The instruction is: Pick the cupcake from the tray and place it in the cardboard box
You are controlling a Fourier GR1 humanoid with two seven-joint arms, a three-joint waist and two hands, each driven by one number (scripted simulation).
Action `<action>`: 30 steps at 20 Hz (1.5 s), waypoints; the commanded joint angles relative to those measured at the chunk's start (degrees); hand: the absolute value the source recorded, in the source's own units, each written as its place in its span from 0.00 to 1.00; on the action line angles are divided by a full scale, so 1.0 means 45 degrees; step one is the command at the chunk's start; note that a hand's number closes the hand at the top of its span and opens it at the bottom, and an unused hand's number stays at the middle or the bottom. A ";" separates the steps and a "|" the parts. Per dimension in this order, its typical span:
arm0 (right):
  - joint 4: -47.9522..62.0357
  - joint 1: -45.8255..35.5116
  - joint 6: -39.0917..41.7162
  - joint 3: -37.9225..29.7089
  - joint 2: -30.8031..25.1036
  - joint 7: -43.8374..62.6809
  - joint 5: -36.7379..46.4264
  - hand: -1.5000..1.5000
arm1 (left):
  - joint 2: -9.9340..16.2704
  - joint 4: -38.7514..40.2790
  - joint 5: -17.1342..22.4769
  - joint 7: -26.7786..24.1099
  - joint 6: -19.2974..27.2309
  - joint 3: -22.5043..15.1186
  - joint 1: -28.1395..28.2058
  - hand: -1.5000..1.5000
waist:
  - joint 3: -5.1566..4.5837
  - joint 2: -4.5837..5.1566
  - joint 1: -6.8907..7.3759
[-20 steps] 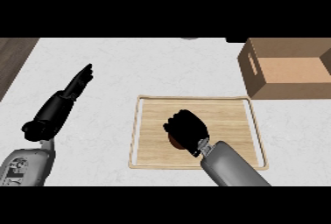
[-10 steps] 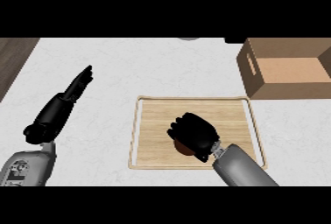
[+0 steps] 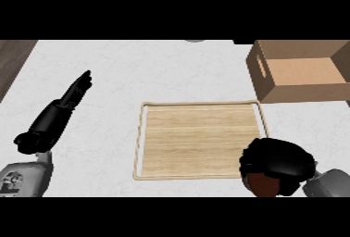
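Note:
My right hand [image 3: 279, 162] is at the tray's near right corner, fingers curled round the cupcake [image 3: 265, 184], of which only a dark brown part shows under the hand. The wooden tray [image 3: 198, 139] lies at the middle of the counter with nothing on its boards. At the far right stands the cardboard box [image 3: 301, 70], open at the top and well apart from the hand. My left hand [image 3: 67, 101] rests at the left, fingers straight and pointing away.
The counter's top is white, with a dark strip [image 3: 12, 60] along its left edge. A small grey object [image 3: 195, 40] shows at the far edge.
My right hand has pulled back toward the near right with the cupcake, off the tray's middle to its corner. The left hand has not moved.

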 commanded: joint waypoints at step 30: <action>0.8456 -0.7374 0.2850 -0.6014 -0.3699 0.1255 -0.6194 1.00 | -0.0591 0.0032 -0.0334 0.0323 -0.0318 -0.0466 -0.0938 0.50 | -0.0005 0.0239 0.0949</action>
